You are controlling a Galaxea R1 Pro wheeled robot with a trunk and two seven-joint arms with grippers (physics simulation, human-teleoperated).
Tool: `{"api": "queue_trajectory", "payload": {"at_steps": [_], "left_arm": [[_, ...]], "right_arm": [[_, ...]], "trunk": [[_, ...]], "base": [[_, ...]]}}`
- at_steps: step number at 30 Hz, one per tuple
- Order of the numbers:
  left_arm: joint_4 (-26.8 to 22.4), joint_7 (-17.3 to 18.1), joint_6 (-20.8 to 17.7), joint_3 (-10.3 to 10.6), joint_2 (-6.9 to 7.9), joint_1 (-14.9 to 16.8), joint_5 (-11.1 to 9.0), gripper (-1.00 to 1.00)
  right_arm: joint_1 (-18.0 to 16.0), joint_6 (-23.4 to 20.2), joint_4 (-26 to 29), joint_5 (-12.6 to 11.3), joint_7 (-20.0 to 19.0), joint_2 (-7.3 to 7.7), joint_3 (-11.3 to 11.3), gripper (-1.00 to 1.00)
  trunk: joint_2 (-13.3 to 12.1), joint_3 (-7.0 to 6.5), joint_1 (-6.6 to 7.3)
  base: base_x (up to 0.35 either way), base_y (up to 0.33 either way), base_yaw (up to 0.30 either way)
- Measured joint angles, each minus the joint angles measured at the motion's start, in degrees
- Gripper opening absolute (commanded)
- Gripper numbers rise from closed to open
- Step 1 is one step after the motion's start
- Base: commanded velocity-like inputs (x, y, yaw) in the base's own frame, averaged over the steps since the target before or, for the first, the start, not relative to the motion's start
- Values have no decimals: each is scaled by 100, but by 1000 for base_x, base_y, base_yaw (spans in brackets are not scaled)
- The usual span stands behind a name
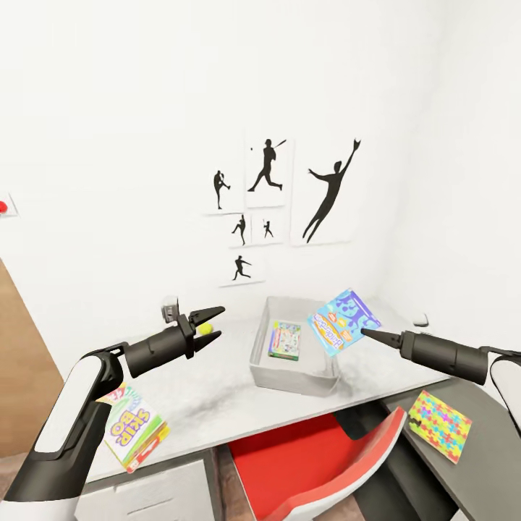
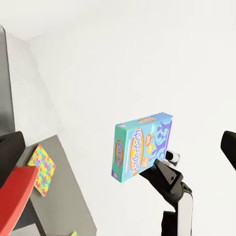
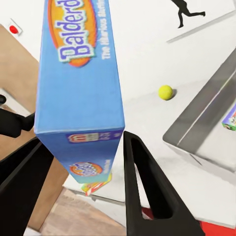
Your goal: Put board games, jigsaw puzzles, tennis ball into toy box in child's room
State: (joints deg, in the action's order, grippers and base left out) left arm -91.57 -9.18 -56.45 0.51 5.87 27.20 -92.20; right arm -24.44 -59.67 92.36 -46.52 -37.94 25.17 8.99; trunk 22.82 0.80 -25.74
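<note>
In the head view the right gripper [image 1: 364, 333], at centre right, pinches a blue game box [image 1: 343, 321] by one corner and holds it tilted in the air over the right wall of the tray [image 1: 293, 378], which sits mid-frame on the table [image 1: 217, 405]. The right wrist view shows the two fingers [image 3: 147, 191] closed on the lower end of the box [image 3: 81, 83], with most of its length sticking out beyond them. That is the main risk, I judge: held so near one end, the box could swing or slip free, and if it is let go this far to the right it may catch the rim and tip out onto the table instead of landing flat beside the small game [image 1: 285, 340] already in the tray. The left gripper [image 1: 207, 323], at centre left, has its fingers spread and empty, just in front of the ball [image 1: 207, 329] on the table; a careless reach could nudge the ball and send it rolling away. The yellow-green game [image 1: 134, 427] overhangs the table's near edge at lower left and could be knocked off by the left arm. One puzzle [image 1: 439, 425] lies on the lower section at lower right.
</note>
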Motion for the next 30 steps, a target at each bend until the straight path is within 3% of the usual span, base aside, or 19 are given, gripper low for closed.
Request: {"api": "queue_trajectory", "payload": {"at_steps": [23, 30], "left_arm": [[3, -1, 8, 2, -7, -8, 0, 100], [1, -1, 9, 6, -8, -9, -1, 100]], "right_arm": [[15, -7, 1, -31, -1, -11, 0, -100], [14, -7, 0, -31, 0, -12, -1, -100]], "trunk": [[-1, 9, -1], [-1, 9, -1]], "base": [[49, -38, 19], [1, -1, 140]]}}
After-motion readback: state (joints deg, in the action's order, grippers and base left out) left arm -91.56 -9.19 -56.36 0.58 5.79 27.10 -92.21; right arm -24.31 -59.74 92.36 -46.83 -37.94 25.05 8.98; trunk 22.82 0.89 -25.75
